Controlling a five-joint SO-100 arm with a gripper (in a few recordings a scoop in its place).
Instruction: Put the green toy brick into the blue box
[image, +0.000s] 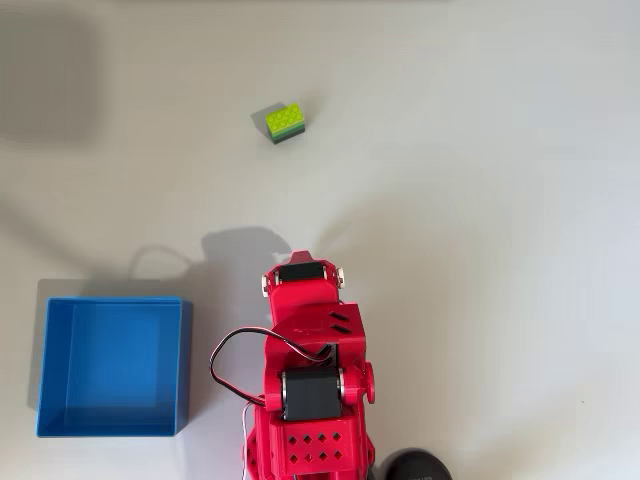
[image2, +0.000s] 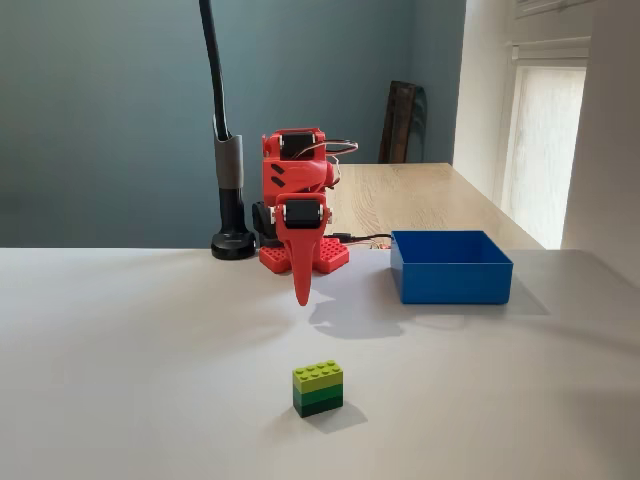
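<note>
In the overhead view the blue box (image: 113, 367) sits at the lower left of the pale counter (image: 480, 200), empty, with the red arm (image: 312, 375) just to its right. The gripper (image2: 301, 290) hangs point-down above the counter, its fingers pressed together into one narrow tip. Farther up and right of the box, well apart from both, the green toy brick (image: 283, 122) stands studs-up on the counter. It looks light, rigid and smooth-sided (probably a little slippery), so the flat opposite side walls seem the surest place to pinch.
</note>
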